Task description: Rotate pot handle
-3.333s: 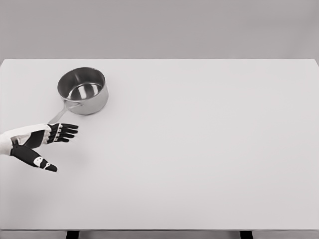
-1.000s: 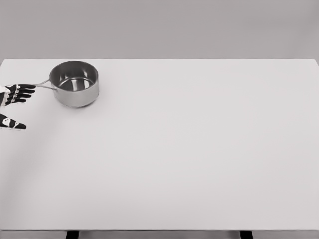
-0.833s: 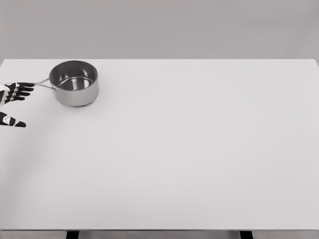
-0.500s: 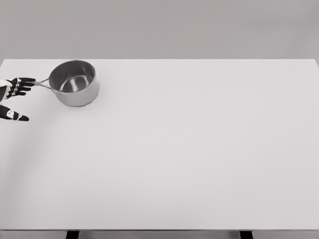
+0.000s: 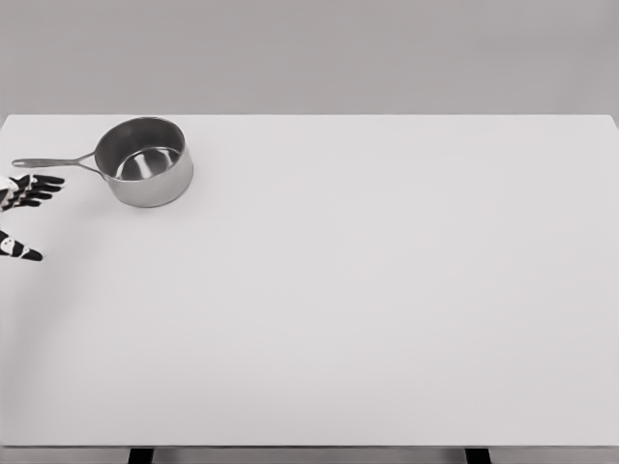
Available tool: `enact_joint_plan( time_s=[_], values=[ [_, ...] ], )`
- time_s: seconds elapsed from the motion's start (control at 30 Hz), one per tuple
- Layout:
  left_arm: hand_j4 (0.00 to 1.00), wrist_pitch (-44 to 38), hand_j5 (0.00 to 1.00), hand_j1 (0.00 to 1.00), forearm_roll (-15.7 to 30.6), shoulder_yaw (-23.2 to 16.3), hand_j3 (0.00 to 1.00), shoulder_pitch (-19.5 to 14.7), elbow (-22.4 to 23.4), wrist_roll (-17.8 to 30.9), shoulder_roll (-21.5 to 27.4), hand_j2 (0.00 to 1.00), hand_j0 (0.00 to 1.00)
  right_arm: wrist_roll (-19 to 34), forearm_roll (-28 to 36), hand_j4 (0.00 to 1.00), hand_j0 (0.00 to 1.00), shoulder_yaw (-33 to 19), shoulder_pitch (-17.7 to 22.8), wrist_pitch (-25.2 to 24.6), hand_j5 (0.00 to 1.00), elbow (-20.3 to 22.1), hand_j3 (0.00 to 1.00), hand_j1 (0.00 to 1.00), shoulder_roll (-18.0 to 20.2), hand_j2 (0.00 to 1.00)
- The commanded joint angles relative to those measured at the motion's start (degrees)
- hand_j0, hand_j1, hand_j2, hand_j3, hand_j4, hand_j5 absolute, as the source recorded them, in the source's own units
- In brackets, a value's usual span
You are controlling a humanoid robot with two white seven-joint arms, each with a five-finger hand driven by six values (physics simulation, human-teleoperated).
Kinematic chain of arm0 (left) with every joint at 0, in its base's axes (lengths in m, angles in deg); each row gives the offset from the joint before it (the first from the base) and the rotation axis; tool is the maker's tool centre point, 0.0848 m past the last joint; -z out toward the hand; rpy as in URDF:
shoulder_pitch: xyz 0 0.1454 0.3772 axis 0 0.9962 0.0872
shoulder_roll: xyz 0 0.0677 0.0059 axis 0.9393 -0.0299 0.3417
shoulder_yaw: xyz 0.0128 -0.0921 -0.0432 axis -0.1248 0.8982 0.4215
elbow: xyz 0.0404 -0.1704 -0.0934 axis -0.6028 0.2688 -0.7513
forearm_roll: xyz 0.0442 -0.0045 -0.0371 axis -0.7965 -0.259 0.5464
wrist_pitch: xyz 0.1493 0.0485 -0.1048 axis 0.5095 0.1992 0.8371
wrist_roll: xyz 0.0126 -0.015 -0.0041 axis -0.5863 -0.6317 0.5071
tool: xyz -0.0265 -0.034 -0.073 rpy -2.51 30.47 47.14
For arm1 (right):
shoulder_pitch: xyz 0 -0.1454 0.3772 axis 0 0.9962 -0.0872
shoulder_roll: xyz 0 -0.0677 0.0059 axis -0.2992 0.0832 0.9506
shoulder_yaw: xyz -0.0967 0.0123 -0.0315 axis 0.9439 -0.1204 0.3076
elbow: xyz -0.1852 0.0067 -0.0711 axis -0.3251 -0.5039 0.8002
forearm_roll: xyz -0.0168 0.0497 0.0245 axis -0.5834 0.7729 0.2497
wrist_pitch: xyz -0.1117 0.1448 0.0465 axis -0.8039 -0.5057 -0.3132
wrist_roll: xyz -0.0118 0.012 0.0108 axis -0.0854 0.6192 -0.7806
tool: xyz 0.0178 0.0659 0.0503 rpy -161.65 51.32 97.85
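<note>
Fingers (image 5: pixel 39 186) of the left hand (image 5: pixel 19 208) are lying spread at the left edge of the view, gripping nothing, with the thumb (image 5: pixel 19 249) nearest and splayed apart from them. Just beyond the fingertips, clear of them, the handle (image 5: pixel 53 162) is pointing left from the steel pot (image 5: pixel 145 174), which is sitting upright on the white table (image 5: pixel 387 290) near its far left corner.

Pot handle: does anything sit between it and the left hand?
Nothing visible does. The left hand, fingers spread, sits at the picture's left edge just below the pot handle, with only bare table between them.
</note>
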State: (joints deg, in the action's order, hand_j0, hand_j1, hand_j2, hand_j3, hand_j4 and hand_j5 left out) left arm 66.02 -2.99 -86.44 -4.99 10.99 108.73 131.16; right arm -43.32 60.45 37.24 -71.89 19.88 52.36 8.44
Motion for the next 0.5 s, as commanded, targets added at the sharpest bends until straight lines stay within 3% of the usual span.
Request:
enact_joint_plan(
  time_s=[0.0, 0.2, 0.47],
  values=[
    [1.0, -0.2, 1.0, 1.0, -2.3, -1.0, 1.0, 0.0, -0.9, 0.0, 1.9, 1.0, 1.0, 0.0, 0.0, 1.0, 1.0, 0.0, 0.0, 0.0, 1.0, -0.1, 1.0, 1.0, 0.0, 1.0],
    [1.0, -0.3, 1.0, 1.0, -10.9, -1.0, 1.0, -2.2, -0.8, 0.0, 1.9, 1.0, 1.0, 0.0, 0.0, 1.0, 1.0, 0.0, 0.0, 0.0, 1.0, 0.0, 1.0, 1.0, 0.0, 1.0],
    [1.0, -0.1, 1.0, 1.0, -14.7, -1.0, 1.0, -4.1, -0.9, 0.0, 0.5, 1.0, 1.0, 0.0, 0.0, 1.0, 1.0, 0.0, 0.0, 0.0, 1.0, 0.0, 1.0, 1.0, 0.0, 1.0]
  ],
)
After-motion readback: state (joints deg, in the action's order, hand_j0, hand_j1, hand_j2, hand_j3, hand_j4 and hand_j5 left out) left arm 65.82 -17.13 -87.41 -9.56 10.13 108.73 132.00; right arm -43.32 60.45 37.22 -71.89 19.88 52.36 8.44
